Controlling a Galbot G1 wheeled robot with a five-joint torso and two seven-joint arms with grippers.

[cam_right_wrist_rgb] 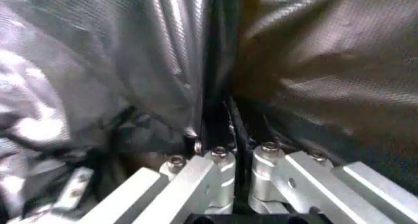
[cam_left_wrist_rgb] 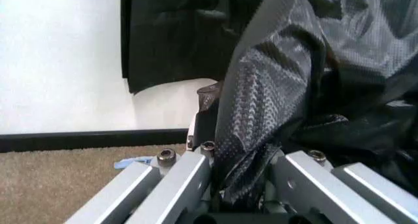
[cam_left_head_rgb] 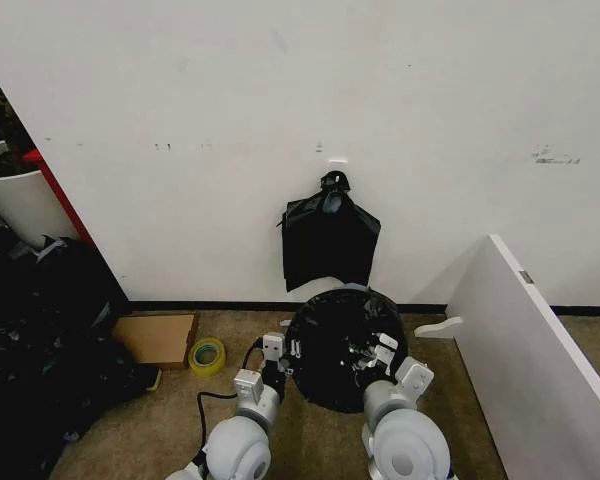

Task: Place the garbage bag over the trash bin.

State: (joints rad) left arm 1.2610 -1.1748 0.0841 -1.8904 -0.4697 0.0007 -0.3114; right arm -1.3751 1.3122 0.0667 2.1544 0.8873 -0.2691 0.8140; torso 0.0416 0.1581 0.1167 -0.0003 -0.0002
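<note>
Two tools, one garbage bag

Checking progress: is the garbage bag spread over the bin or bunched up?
Spread: the garbage bag forms a round black sheet, left gripper pinching the left edge, right gripper pinching nearer the middle.

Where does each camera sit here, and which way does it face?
Head view: high, looking forward and down at the garbage bag by the wall; both arms show, left claw, right claw.
Left wrist view: on the left arm, facing along its claw, shut on bag plastic.
Right wrist view: on the right arm, its claw pinching plastic.
All three share the bag.
</note>
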